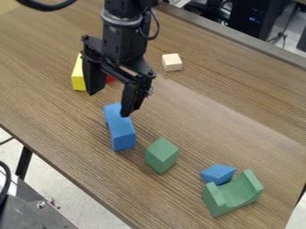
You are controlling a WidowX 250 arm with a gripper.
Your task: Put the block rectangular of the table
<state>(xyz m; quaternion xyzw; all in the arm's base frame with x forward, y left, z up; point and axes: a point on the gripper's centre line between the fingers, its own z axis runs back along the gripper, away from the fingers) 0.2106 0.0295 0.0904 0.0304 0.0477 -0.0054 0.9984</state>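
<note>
Rectangular blue block (pixel 121 132), gripper (pixel 108 105) pointing down nearby, fingers (pixel 131 99) spread

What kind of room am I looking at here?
Probably a robotics lab or workshop: a black robot arm hangs over a wood-grain table with coloured toy blocks, and computer-like equipment with cables stands on the floor behind.

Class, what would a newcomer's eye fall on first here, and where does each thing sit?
Probably the open black tool, hanging over the table at upper left. Next come the long blue block just below it in the picture and the curved green block at lower right.
</note>
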